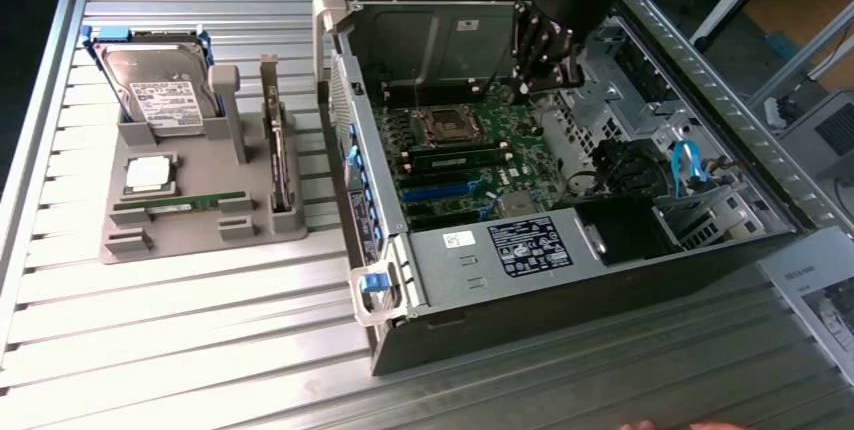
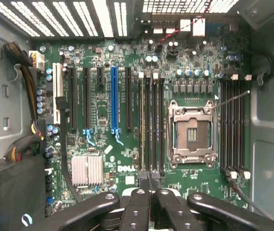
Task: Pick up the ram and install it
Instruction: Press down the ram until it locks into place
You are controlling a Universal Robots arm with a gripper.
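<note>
Exterior view: the long, thin green ram stick [image 1: 180, 206] with a pale label lies flat in a groove at the near edge of the grey moulded parts holder [image 1: 200, 242]. That is on the exterior view's left, well apart from the arm.

On the same holder I see:
- a square silver processor chip [image 1: 150, 172] just beyond the stick
- a silver hard drive [image 1: 154, 90] in a blue bracket at the far end
- a dark expansion card [image 1: 276, 150] standing on edge along the holder's right side

The holder sits on a slatted aluminium table [image 1: 174, 350].

To the right is the open black computer case [image 1: 574, 280], with the black gripper [image 1: 545, 80] reaching down into its far part.

Wrist view: I read the gripper [image 2: 150, 179] as clenched, fingertips together with nothing between them. It hangs over the end of the four black memory slots beside the empty metal processor socket [image 2: 192, 134]. In the slot farthest from the socket a second stick [image 2: 143, 125] stands edge-on, its top edge yellowish. Around them lies the green motherboard [image 2: 103, 96], with one blue card slot [image 2: 114, 101] and a ribbed silver heatsink [image 2: 86, 171].
</note>
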